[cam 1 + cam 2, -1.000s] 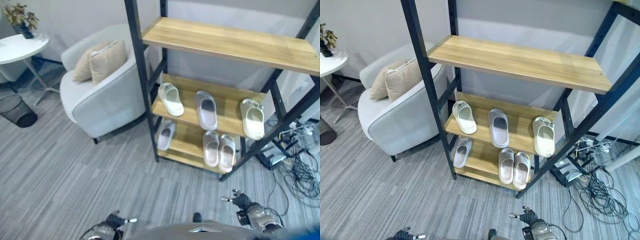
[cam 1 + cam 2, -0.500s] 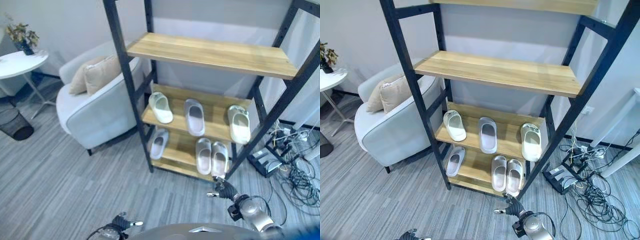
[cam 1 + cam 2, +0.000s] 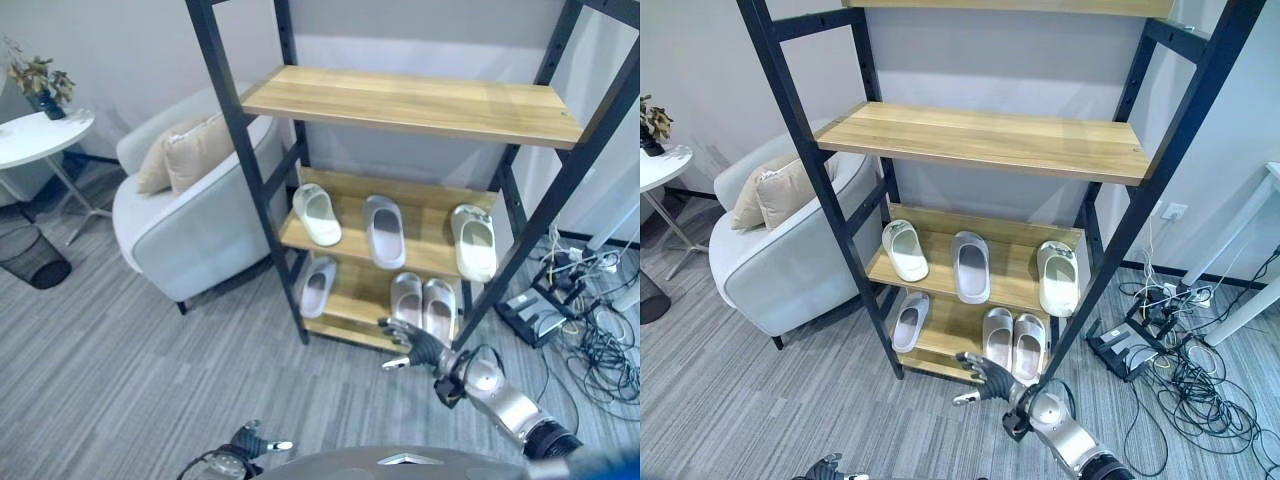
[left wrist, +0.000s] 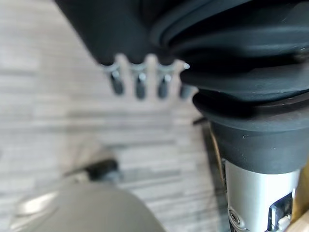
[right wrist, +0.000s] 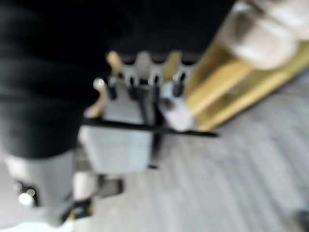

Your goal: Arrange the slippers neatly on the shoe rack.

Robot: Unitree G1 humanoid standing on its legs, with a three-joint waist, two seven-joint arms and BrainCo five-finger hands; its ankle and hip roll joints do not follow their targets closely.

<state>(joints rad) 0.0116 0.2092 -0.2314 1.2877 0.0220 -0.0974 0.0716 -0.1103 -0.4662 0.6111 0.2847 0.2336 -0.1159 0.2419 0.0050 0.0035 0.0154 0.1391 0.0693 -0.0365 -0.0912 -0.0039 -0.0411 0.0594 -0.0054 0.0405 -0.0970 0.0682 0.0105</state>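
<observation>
The shoe rack point(image 3: 412, 103) has a black frame and wooden shelves. Its middle shelf carries a white slipper point(image 3: 317, 214), a grey slipper point(image 3: 384, 229) and a cream slipper point(image 3: 473, 241), spaced apart. On the bottom shelf a single grey slipper point(image 3: 317, 285) lies at the left and a pale pair point(image 3: 422, 304) sits side by side at the right. My right hand point(image 3: 415, 345) hovers open just in front of the bottom shelf, near that pair, holding nothing. My left hand point(image 3: 245, 440) hangs low over the floor, its fingers point(image 4: 140, 84) straight and empty.
A light armchair point(image 3: 190, 215) with two beige cushions stands against the rack's left post. Further left are a round white table point(image 3: 40, 135) with a plant and a black wire bin point(image 3: 35, 257). Cables and a power strip point(image 3: 585, 335) lie on the floor at the right.
The camera has lifted, so more of the rack shows. My right hand has risen from low by my side and reached forward to the bottom shelf's front edge. The slippers have not moved.
</observation>
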